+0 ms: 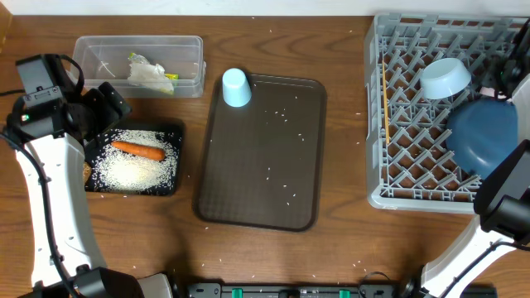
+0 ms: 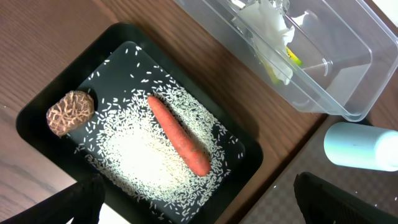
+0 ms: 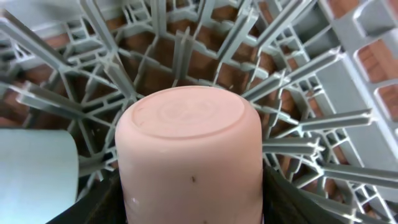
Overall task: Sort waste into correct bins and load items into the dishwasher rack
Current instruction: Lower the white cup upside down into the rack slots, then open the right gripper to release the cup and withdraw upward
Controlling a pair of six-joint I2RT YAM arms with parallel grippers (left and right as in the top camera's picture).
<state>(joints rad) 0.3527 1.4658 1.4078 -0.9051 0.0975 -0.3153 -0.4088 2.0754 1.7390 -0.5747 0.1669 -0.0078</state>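
The black tray [image 1: 175,132] holds white rice [image 1: 137,170], an orange carrot [image 1: 138,150] and a brown lump [image 2: 69,112]. My left gripper [image 2: 205,214] is open and empty above the tray's far left corner; in the overhead view it [image 1: 103,108] is at the tray's left. The clear tub [image 1: 91,50] holds a crumpled tissue [image 1: 149,73] and the wrapper [image 1: 170,80]. The light-blue cup [image 1: 236,87] stands upside down on the brown serving tray. My right gripper [image 3: 193,208] is shut on the small pink cup [image 3: 186,137], bottom up, over the grey rack [image 1: 397,194].
The rack holds a white bowl [image 1: 445,77], the dark-blue plate [image 1: 482,132] and chopsticks [image 1: 386,108] along its left side. The brown serving tray [image 1: 261,157] with scattered rice grains lies mid-table. The bowl's edge shows in the right wrist view [image 3: 34,174].
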